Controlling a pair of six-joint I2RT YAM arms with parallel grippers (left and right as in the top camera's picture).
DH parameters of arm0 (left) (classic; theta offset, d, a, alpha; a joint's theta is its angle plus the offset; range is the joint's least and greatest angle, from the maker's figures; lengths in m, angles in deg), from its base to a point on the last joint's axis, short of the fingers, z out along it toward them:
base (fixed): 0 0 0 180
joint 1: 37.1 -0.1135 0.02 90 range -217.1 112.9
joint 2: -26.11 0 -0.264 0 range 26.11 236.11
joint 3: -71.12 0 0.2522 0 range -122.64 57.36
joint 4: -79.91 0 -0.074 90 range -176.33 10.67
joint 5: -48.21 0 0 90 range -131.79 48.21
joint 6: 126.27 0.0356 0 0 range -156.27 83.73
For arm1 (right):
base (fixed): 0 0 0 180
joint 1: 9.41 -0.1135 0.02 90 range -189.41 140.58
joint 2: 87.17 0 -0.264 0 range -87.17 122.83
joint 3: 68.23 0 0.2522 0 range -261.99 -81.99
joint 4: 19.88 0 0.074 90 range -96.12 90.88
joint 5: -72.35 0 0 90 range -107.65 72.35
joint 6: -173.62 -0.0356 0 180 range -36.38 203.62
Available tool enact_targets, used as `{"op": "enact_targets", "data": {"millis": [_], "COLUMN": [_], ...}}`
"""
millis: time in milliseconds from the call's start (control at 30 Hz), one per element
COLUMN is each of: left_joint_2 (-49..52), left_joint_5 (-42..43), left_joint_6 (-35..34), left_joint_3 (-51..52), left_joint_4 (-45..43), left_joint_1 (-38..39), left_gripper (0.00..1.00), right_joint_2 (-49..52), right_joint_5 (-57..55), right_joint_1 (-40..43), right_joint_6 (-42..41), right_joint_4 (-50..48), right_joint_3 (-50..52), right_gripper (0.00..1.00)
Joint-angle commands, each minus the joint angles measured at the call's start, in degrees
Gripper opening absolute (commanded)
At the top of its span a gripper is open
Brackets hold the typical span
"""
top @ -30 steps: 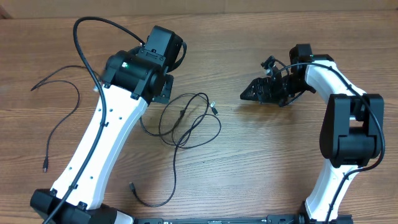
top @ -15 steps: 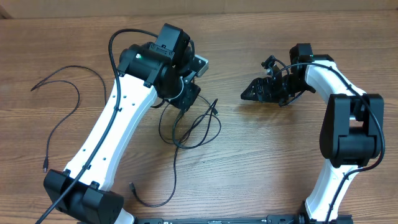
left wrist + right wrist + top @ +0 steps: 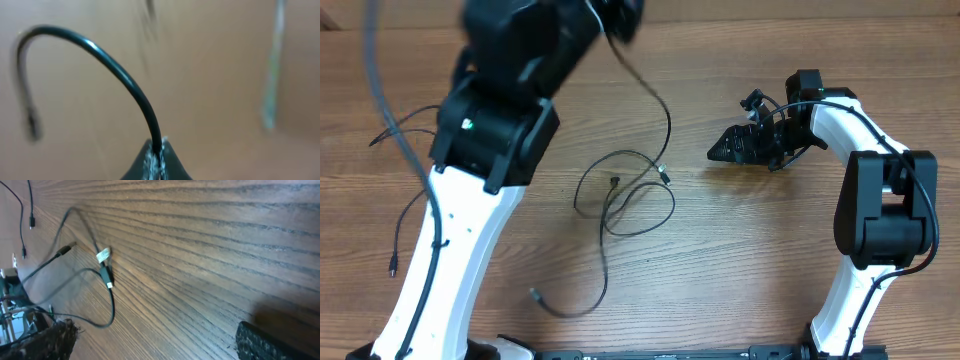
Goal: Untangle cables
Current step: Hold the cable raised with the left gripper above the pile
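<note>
Left gripper [image 3: 156, 160] is pinching a cable [image 3: 122, 74] (hoisted up at 12 o'clock), right gripper [image 3: 717, 152] spread wide, empty, at 2 o'clock.

We see thin black cables [image 3: 625, 195] in a loose knot of overlapping loops at the middle of the bench [image 3: 740, 260]. One strand rises off the bench from the knot's right side and curves up and left to the left tool [image 3: 157, 161], pinched at its tips; past the pinch it arcs to a blurred end. A tail runs toward the near edge, ending in a small plug [image 3: 533, 294]. A silver-tipped plug [image 3: 103, 255] lies among the loops. Another cable [image 3: 398, 240] lies well apart at the left, partly hidden.
</note>
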Motion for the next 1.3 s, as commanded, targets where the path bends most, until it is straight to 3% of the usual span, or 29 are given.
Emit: {"op": "enact_targets", "data": {"millis": [0, 133, 267, 767, 1100, 1267], "left_joint_2": [-0.57, -1.38, -2.78, -3.45, 5.44, 11.8], "left_joint_5": [-5.73, -5.77, -5.64, -4.02, -7.87, -2.64], "left_joint_6": [0.63, 0.63, 0.61, -0.5, -4.81, -5.62], "left_joint_3": [-0.74, -0.74, -0.74, -0.68, -0.02, -0.02], "left_joint_4": [-10.67, -24.39, -26.21, 32.48, 54.42, 60.43], "left_joint_1": [-0.28, -0.2, -0.2, -0.13, -0.15, -0.13], "left_gripper": [0.04, 0.04, 0.04, 0.04, 0.04, 0.04], "right_joint_2": [0.79, 0.79, 0.79, 0.79, 0.79, 0.79], "right_joint_5": [0.09, 0.09, 0.09, 0.09, 0.09, 0.09], "right_joint_1": [-0.28, -0.28, -0.28, -0.28, -0.28, -0.28], "right_joint_6": [0.66, 0.66, 0.66, 0.66, 0.66, 0.66], "right_joint_4": [-0.15, -0.2, -0.22, -0.66, -0.87, -0.87], "right_joint_3": [0.2, 0.2, 0.2, 0.2, 0.2, 0.2], "right_gripper": [1.0, 1.0, 1.0, 1.0, 1.0, 1.0]}}
